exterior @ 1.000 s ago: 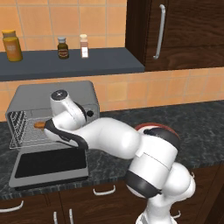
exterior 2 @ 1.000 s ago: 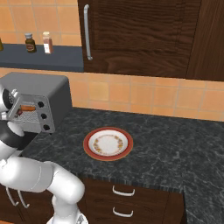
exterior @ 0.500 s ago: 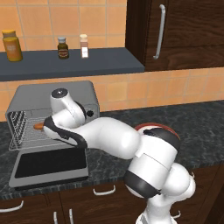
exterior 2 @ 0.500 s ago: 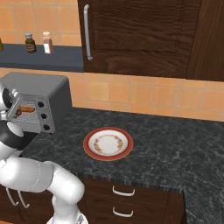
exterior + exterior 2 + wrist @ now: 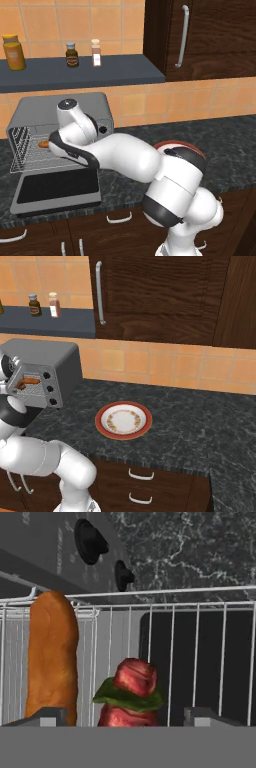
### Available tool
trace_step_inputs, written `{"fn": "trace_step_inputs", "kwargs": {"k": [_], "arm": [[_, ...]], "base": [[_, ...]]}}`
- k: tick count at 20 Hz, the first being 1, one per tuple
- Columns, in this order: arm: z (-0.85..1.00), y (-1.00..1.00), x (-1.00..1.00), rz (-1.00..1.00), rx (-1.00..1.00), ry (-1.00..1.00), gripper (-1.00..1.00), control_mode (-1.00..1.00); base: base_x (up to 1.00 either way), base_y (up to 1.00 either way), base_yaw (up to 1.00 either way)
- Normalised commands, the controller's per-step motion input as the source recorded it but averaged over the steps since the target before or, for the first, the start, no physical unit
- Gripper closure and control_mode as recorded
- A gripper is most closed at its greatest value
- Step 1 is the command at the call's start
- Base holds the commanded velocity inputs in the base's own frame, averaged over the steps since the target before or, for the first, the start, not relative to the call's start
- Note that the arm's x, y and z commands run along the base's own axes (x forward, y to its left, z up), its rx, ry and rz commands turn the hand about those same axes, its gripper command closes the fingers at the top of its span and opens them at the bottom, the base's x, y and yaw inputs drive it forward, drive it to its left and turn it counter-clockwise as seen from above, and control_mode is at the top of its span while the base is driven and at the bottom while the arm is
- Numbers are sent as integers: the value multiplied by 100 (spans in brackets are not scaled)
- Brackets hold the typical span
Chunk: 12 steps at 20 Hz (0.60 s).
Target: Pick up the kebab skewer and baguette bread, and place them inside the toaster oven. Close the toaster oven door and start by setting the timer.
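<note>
- Grey metal toaster oven (image 5: 95, 107) at left centre of the left base view, on black speckled counter (image 5: 220, 145); arm reaching into its cavity.
- Toaster oven door (image 5: 57, 187) dropped flat at lower left of that view, dark glass facing up.
- Tan-orange baguette bread (image 5: 52, 657) lying on the wire rack (image 5: 200, 637) at left of the hand view; one end visible as an orange tip (image 5: 44, 144) at the cavity in the left base view.
- Kebab skewer (image 5: 131, 694) at lower centre of the hand view, red meat chunks with a green piece between, just beside the baguette, also on the rack.
- Gripper (image 5: 125, 716) released: finger tips (image 5: 47, 716) spread wide at the bottom of the hand view, skewer between them, no pad seen pressing on it.
- Two black knobs (image 5: 90, 542) at upper left of the hand view.
- Red-rimmed plate (image 5: 123, 420) on the counter at centre of the right base view, well apart from the oven.
- Jars (image 5: 14, 51) on the dark shelf, upper left of the left base view.
</note>
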Motion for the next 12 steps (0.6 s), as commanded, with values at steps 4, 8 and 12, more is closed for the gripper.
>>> {"fn": "trace_step_inputs", "kwargs": {"k": [4, 8, 12], "arm": [[28, 0, -1, 0, 0, 0, -100, -100], [22, -6, -26, 0, 0, 0, -100, -100], [11, 10, -86, 19, -13, 1, -100, -100]], "base": [[0, 0, 0], [0, 0, 0], [0, 0, 0]]}}
